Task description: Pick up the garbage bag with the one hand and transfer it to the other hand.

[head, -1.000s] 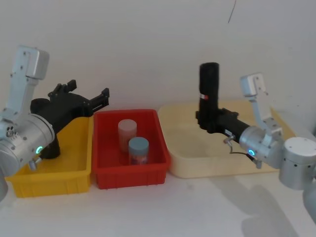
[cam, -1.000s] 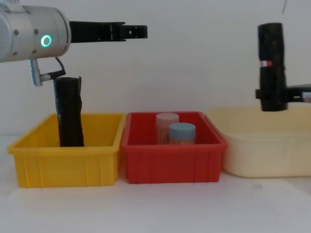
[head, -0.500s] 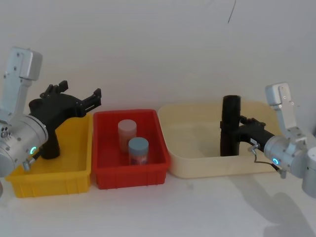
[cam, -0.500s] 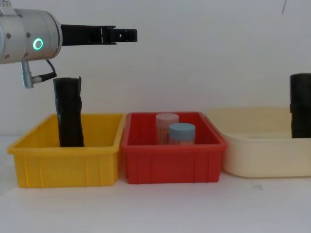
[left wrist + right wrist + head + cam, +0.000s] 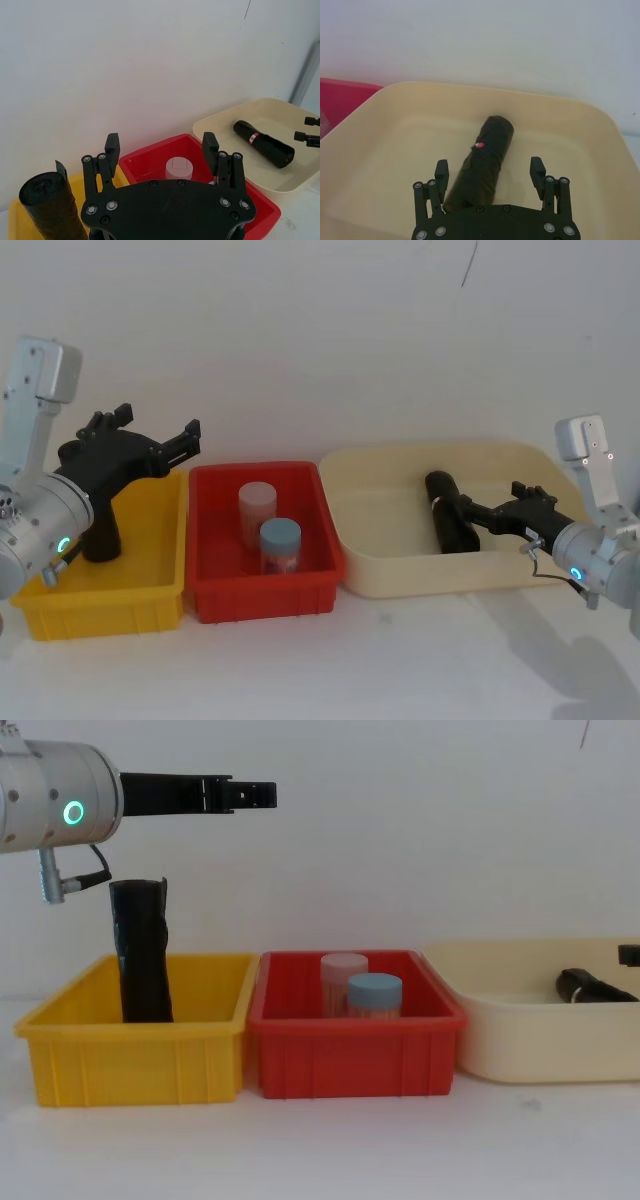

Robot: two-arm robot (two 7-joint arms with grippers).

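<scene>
Garbage bag [image 5: 452,525]: on its side in tray [image 5: 420,576], just ahead of right gripper [image 5: 489,166], jaws spread, not touching. Left gripper [image 5: 160,141] well left of tray, jaws spread.

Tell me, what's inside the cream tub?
One garbage bag lies on its side in the tub, its red label showing. The right gripper, open, hovers at one end of it. The tub floor beneath the bag is hidden.
</scene>
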